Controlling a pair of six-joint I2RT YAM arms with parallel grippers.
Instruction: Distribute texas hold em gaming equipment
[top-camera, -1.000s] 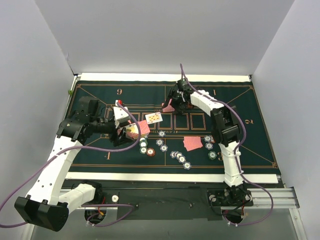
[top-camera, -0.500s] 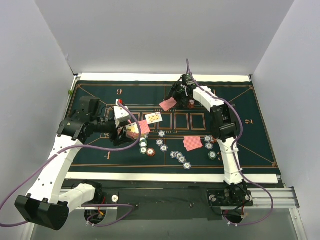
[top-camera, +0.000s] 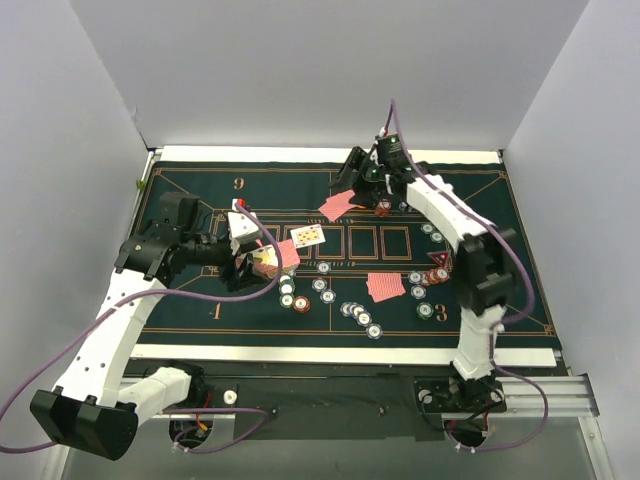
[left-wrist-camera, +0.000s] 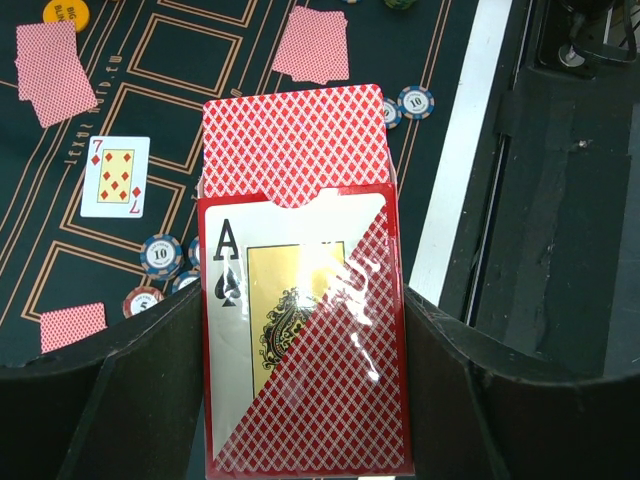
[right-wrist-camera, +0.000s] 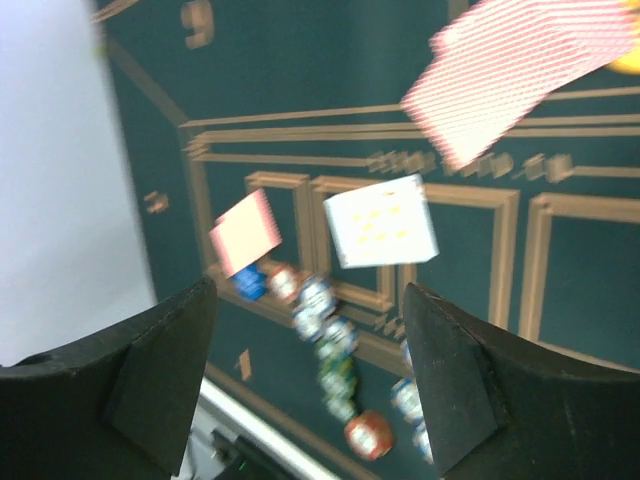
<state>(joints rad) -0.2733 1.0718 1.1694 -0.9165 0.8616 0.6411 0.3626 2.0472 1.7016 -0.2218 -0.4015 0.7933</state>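
Note:
My left gripper (top-camera: 250, 266) is shut on a red card box (left-wrist-camera: 300, 360) with an ace of spades on its front; red-backed cards (left-wrist-camera: 295, 140) stick out of its top. My right gripper (top-camera: 365, 178) is open and empty, raised over the far middle of the mat; its wrist view (right-wrist-camera: 308, 295) is blurred. Red-backed cards (top-camera: 337, 206) lie just below it beside an orange disc (top-camera: 383, 208). A face-up seven of diamonds (top-camera: 308, 235) lies in the middle. More red-backed cards (top-camera: 385, 287) lie at the right. Poker chips (top-camera: 360, 315) are scattered along the near side. A red triangular marker (top-camera: 437, 261) lies at the right.
The dark green felt mat (top-camera: 200, 190) covers the table, with white strips at its near and far edges. More chips (top-camera: 432, 233) lie by the right arm. White walls close in on three sides.
My right gripper has risen and drawn back toward the far edge, away from the red-backed cards, which stay on the mat. The left arm has not moved.

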